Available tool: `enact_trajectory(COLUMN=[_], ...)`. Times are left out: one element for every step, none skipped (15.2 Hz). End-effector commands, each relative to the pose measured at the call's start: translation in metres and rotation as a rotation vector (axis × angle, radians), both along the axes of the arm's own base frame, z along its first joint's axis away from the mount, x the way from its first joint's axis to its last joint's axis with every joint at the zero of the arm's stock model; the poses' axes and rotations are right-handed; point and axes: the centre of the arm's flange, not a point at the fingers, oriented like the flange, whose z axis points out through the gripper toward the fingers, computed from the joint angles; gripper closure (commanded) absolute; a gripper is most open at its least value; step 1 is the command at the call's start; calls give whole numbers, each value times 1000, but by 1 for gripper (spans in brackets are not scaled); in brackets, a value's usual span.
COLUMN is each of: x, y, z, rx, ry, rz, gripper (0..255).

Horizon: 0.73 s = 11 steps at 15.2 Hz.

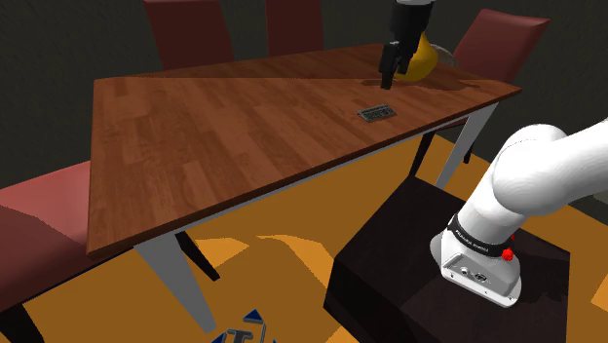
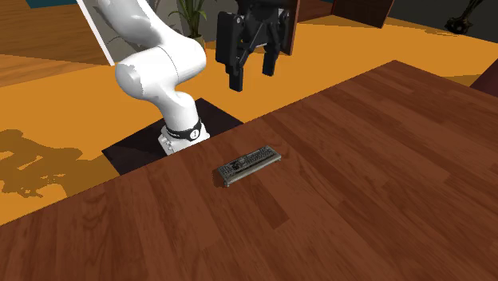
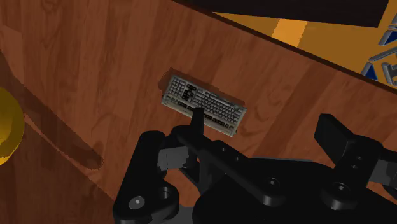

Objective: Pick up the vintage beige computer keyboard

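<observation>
We look on a wooden bench [image 1: 244, 127], the white arm [image 2: 152, 68] reaching over it. A small grey keyboard [image 2: 249, 165] lies flat on the bench, near the edge facing the arm's base. The black jaws, spread apart and gripping nothing, hang above the keyboard without touching it.

Grey keyboard [image 3: 202, 106] on wooden table [image 3: 89, 70], gripper [image 3: 264, 122] above, spread apart

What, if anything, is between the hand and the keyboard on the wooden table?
Nothing visible. The open black two-finger hand hangs above the small greyish rectangular keyboard with only air between. The yellow rounded object sits off to one side.
</observation>
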Motion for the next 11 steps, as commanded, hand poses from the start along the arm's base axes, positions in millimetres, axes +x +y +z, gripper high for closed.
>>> enact_trajectory(x=[0, 0, 2, 5, 10, 16, 23, 32, 42, 53, 57], y=[0, -15, -29, -43, -56, -68, -80, -90, -99, -106, -109], z=[0, -7, -15, -23, -31, -40, -49, -58, -67, -77, -81], rx=[0, 23, 46, 70, 93, 116, 139, 163, 186, 209, 218], ry=[0, 7, 14, 21, 28, 35, 42, 49, 56, 63, 66], rz=[0, 119, 238, 357, 477, 596, 715, 834, 953, 1072, 1120], gripper=[0, 0, 0, 0, 0, 0, 0, 0, 0, 0, 0])
